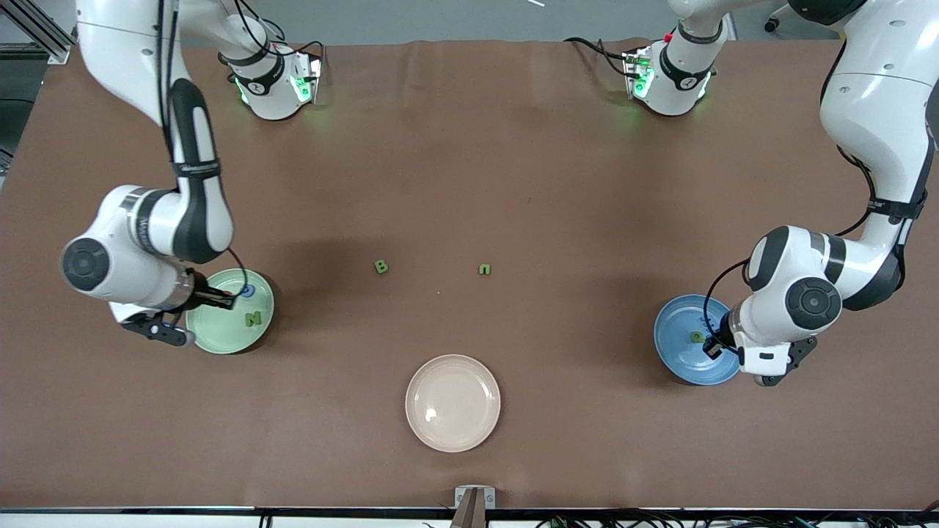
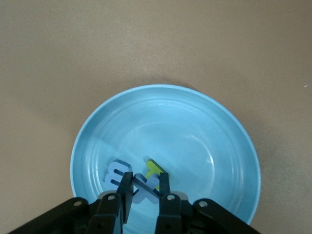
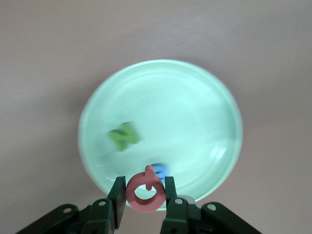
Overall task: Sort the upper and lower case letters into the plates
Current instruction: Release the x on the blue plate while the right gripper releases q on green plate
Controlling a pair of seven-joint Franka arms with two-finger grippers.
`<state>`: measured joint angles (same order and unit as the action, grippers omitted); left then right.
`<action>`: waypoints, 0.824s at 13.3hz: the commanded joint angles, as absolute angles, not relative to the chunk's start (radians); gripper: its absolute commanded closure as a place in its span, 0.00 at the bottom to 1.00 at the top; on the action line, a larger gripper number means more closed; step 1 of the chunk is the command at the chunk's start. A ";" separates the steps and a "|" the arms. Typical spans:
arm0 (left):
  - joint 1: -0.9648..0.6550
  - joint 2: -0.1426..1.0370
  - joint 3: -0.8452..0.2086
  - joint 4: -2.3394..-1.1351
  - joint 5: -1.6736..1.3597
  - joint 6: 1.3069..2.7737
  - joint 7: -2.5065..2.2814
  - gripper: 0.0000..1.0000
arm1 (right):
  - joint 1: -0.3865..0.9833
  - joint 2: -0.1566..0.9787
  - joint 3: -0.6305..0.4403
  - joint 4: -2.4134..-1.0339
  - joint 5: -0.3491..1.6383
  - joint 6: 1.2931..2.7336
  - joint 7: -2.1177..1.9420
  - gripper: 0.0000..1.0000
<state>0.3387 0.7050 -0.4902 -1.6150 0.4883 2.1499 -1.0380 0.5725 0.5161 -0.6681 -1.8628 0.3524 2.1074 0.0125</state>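
Observation:
The mint green plate (image 1: 220, 339) lies toward the right arm's end of the table. It holds a green N (image 1: 252, 319) and a small blue letter (image 1: 248, 290). My right gripper (image 1: 229, 298) is over this plate's edge, shut on a red Q (image 3: 146, 194). The plate (image 3: 195, 112), the N (image 3: 124, 135) and the blue letter (image 3: 159, 169) show below it. The blue plate (image 1: 678, 356) lies toward the left arm's end. My left gripper (image 1: 710, 345) is low over it, shut on a blue x (image 2: 145, 187). A blue letter (image 2: 116, 174) and a yellow-green letter (image 2: 156, 167) lie in that plate (image 2: 195, 136).
A green B (image 1: 381, 267) and a green n (image 1: 484, 269) lie loose at mid-table. A cream-beige plate (image 1: 452, 433) with nothing in it sits nearer the front camera, midway between the other two plates.

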 commanded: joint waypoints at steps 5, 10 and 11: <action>0.393 0.695 -0.497 -1.670 0.488 2.155 -0.953 1.00 | 0.465 0.590 -0.649 -1.879 0.423 2.155 -0.258 0.83; 0.391 0.703 -0.497 -1.669 0.488 2.157 -0.953 0.74 | 0.453 0.637 -0.605 -1.896 0.497 2.201 -0.276 0.82; 0.387 0.703 -0.495 -1.667 0.488 2.157 -0.957 0.41 | 0.451 0.637 -0.598 -1.902 0.497 2.204 -0.276 0.82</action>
<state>0.3884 0.7077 -0.4932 -1.6616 0.4883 2.1515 -0.9630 0.4730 0.6489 -0.6247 -1.8826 0.4700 2.1857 -0.2518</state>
